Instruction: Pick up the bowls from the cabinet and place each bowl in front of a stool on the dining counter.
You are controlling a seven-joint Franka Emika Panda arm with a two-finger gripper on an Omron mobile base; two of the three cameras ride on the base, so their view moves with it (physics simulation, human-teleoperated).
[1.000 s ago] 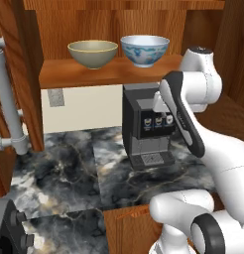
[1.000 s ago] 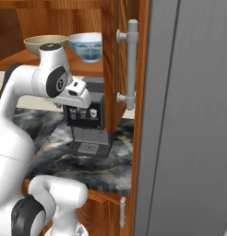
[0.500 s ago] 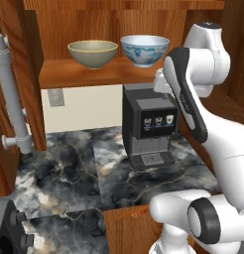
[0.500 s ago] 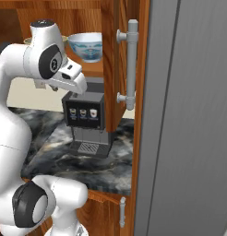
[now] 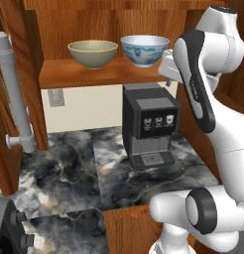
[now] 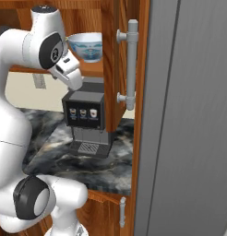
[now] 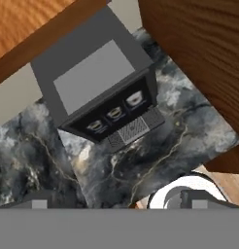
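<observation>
**Still empty-handed below the shelf of bowls**

Left base view: both bowls sit on the cabinet [image 5: 84, 74] shelf above the coffee machine [image 5: 150, 124]; the olive-beige bowl [image 5: 92, 53] is further from it, the patterned bowl [image 5: 145, 49] almost directly above. The white hand rises just beside the patterned bowl.

Right base view: the patterned bowl [image 6: 86, 45] shows above the coffee machine [image 6: 86, 120], the hand between them, well left of the cabinet door handle [image 6: 129, 62].

Hand view: the camera looks down on the coffee machine [image 7: 99, 90] and the marbled tabletop [image 7: 155, 151]. The jaws stand fully spread and grip nothing.

My judgement: swinging up towards the bowl, the wrist could clip the shelf edge or the door, or nudge the bowl backward.
</observation>
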